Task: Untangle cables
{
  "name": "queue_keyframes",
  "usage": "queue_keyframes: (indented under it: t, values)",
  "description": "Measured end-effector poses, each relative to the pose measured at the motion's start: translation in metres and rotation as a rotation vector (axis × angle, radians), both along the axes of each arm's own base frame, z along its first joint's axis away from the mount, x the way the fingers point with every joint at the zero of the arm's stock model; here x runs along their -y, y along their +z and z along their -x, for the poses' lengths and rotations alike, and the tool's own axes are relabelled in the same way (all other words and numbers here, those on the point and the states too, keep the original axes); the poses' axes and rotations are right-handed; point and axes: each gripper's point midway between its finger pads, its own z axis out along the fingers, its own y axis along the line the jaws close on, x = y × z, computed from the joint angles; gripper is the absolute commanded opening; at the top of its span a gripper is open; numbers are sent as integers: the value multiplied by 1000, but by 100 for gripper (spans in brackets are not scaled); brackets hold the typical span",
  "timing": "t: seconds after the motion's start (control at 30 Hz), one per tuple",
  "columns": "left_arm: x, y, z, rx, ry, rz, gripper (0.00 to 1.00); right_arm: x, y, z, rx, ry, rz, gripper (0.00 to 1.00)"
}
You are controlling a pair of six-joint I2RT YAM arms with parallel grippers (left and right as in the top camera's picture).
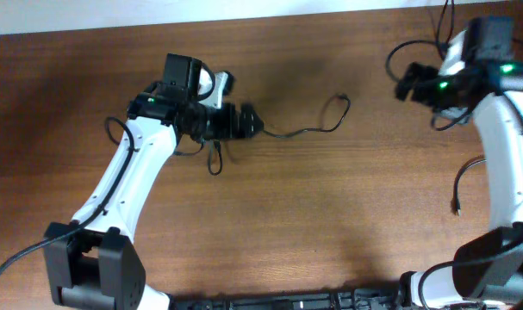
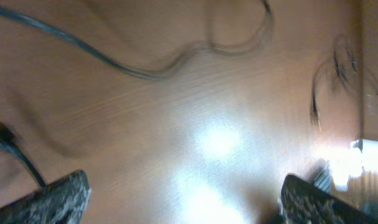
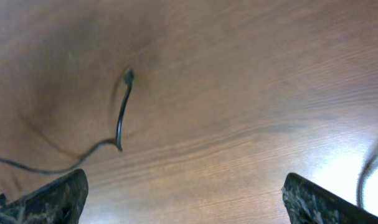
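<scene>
One cable (image 1: 308, 131) trails on the worktop (image 1: 330, 224) just right of the left gripper (image 1: 254, 122), another cable (image 1: 458, 188) lies well right of it, and both it and the right gripper (image 1: 405, 83) gape wide, holding nothing.

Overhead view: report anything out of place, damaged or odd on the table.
Nothing stands out. A long cable runs across the table from the jaws of the left arm and ends in a hooked curl. A short cable lies apart beside the right arm. No damage or spill shows.
</scene>
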Motion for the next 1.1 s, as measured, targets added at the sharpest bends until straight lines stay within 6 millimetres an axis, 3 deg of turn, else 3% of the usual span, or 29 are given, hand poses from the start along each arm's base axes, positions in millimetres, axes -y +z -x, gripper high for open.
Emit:
queue_keyframes:
  t: [0.03,0.1,0.17,0.23,0.27,0.33,0.37,0.47,0.57,0.63,0.67,0.73,0.83,0.87,0.9,0.97,1.0,1.03,1.1]
  values:
    - [8,3,12,26,-117,33,99,-11,-17,5,-36,33,-3,99]
    - [12,2,16,77,-193,8,99,-14,-27,9,-57,49,-1,99]
    - [-38,-31,6,3,64,-348,99,-14,-27,9,-57,50,-1,99]
    - [-75,-37,0,-16,272,-529,99,-20,-27,9,-55,63,-34,99]
    - [-99,-36,-8,-20,457,-600,99,-30,-25,8,-41,100,-75,99]
    - [-113,-35,-11,-47,590,-595,99,-44,-25,4,-18,158,-90,99]
    - [-129,-35,-15,-69,681,-587,99,-62,-29,-1,6,217,-91,99]
    - [-165,-35,-18,-110,826,-583,99,-101,-55,-15,100,314,-97,97]
    - [-174,-35,-18,-118,858,-586,99,-118,-108,-23,84,271,-146,68]
    - [-174,-35,-18,-117,858,-586,99,-124,-138,-29,47,232,-182,36]
    - [-174,-35,-18,-117,858,-586,99,-131,-140,-35,71,243,-206,8]
    - [-174,-35,-18,-118,858,-586,99,-150,-133,-43,124,286,-251,4]
    - [-174,-35,-19,-115,859,-584,99,-156,-129,-35,91,303,-310,4]
    - [-174,-35,-19,-114,859,-584,99,-149,-125,-30,66,296,-310,4]
    - [-174,-34,-20,-112,859,-582,99,-127,-107,-25,70,270,-280,4]
    - [-174,-34,-20,-112,860,-582,99,-60,-29,-25,222,157,-134,4]
    - [-174,-34,-20,-110,860,-581,99,-35,10,-13,307,155,-51,4]
    - [-174,-34,-20,-111,859,-582,99,-21,38,0,371,157,13,4]
    - [-174,-34,-20,-111,860,-582,99,-22,74,18,464,242,132,4]
